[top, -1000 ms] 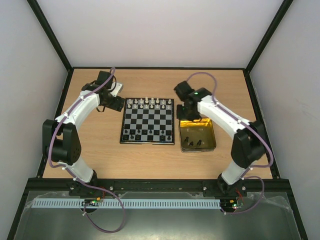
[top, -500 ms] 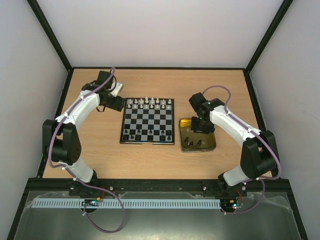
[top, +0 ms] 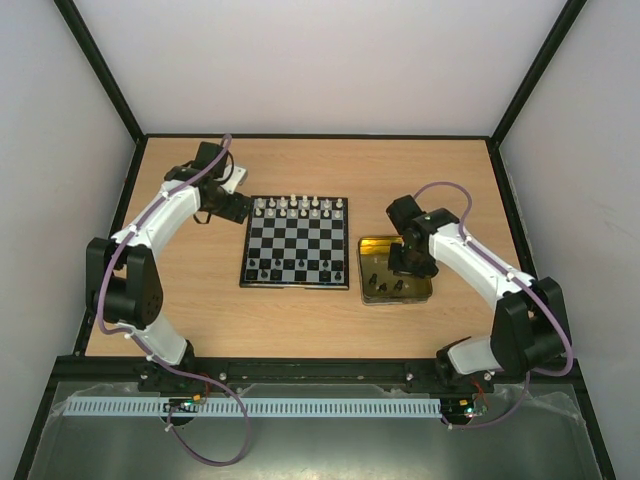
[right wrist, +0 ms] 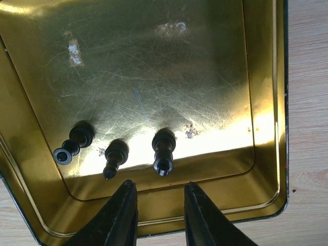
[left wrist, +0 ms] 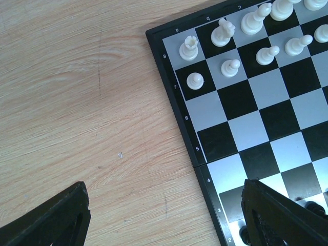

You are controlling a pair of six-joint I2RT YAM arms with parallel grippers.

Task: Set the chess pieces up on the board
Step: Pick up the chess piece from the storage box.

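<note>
Right gripper (right wrist: 158,189), jaws narrowly parted, empty: upright black chessman (right wrist: 163,152) in tin (right wrist: 264,77) just ahead of gap; left gripper (left wrist: 164,221) spread wide.

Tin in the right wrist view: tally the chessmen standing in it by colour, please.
Black chessmen: 3, at left, middle and right
Other colours: 0
Total in the tin: 3
</note>
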